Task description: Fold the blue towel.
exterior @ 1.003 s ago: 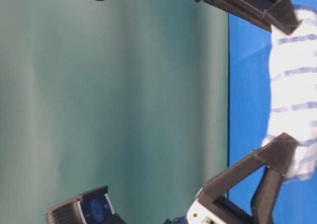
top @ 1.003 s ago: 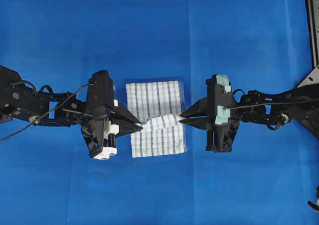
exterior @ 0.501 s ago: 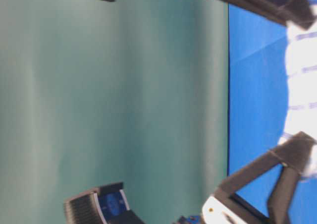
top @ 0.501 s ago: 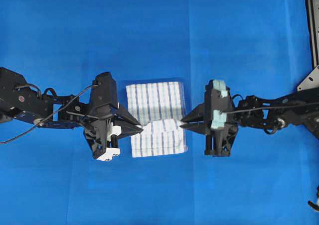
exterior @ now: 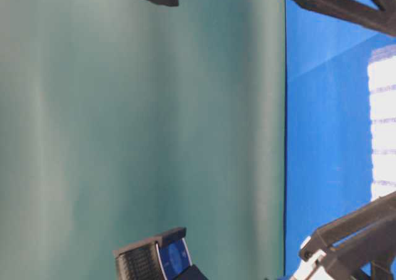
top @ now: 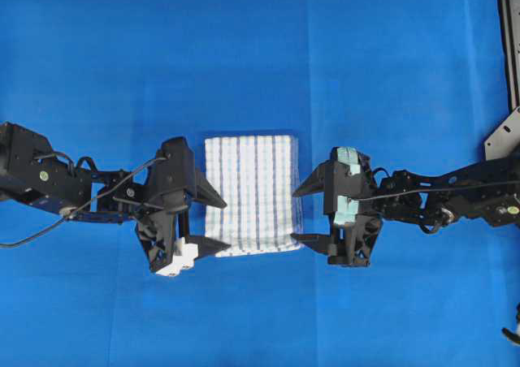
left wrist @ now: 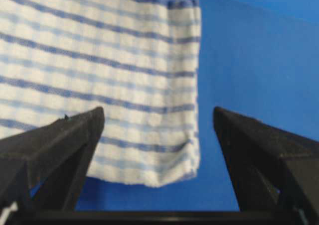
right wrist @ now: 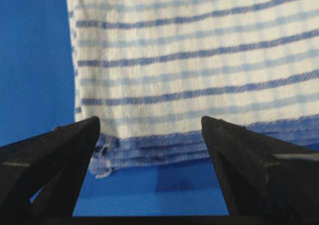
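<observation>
The blue towel (top: pixel 250 194) lay flat on the blue surface (top: pixel 260 58) as a compact folded rectangle, its stripes running front to back, and it sat between my two grippers. My left gripper (top: pixel 213 221) hung over the towel's left edge with its jaws spread wide and nothing between them; my right gripper (top: pixel 309 214) hung just off the towel's right edge, jaws equally wide and equally empty. From my left wrist view the towel's corner (left wrist: pixel 192 170) lay just ahead of the gap between my fingers (left wrist: pixel 60 140), and from my right wrist view the stacked layers at the towel's near edge (right wrist: pixel 149 153) showed slightly stepped, with a loose frayed bit at the corner. That, I judged, was where trouble could come from. My lower fingertips on both sides sat very close to the towel's near corners, so pulling away at a low height could have snagged a hem and dragged the top layer open. If another fold was wanted, a pinch at that stepped edge might have caught only the upper layers and left the rest behind, skewing the stack. Uneven motion between my two arms could also have twisted the rectangle on the surface.
</observation>
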Motion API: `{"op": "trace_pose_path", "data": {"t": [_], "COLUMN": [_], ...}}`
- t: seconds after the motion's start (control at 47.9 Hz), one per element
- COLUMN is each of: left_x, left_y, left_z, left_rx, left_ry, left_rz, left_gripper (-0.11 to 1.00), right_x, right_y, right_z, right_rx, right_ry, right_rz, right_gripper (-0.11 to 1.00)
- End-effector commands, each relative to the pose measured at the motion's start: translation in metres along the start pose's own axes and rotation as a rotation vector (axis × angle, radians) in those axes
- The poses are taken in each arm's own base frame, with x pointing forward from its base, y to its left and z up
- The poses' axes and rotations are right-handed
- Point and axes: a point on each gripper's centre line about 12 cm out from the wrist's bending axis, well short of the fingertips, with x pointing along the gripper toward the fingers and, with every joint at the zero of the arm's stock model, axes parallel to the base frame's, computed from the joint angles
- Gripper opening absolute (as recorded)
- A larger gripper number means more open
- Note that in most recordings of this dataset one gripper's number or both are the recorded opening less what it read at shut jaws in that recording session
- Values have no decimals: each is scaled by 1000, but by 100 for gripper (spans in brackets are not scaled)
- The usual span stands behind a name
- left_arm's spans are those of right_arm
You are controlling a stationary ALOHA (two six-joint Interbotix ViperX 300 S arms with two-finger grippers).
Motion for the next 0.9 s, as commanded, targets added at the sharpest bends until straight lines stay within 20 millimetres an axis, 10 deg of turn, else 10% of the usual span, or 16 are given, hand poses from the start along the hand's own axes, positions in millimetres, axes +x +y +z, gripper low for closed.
{"op": "trace_pose_path", "data": {"t": [0.0,0.877], "left_x": [-4,-120], "left_y": [-7,16], "left_z": [12,73], "left_rx": [2,185], "left_ry": [-36,-268], "left_rz": [-19,-23], "left_gripper": [94,93], "right_x": [-8,-128], "right_y": [3,-34], "right_z": [15,63], "right_rx": [3,-112], "right_ry": [-57,-382], "right_rz": [13,41], "right_gripper": [88,86]}}
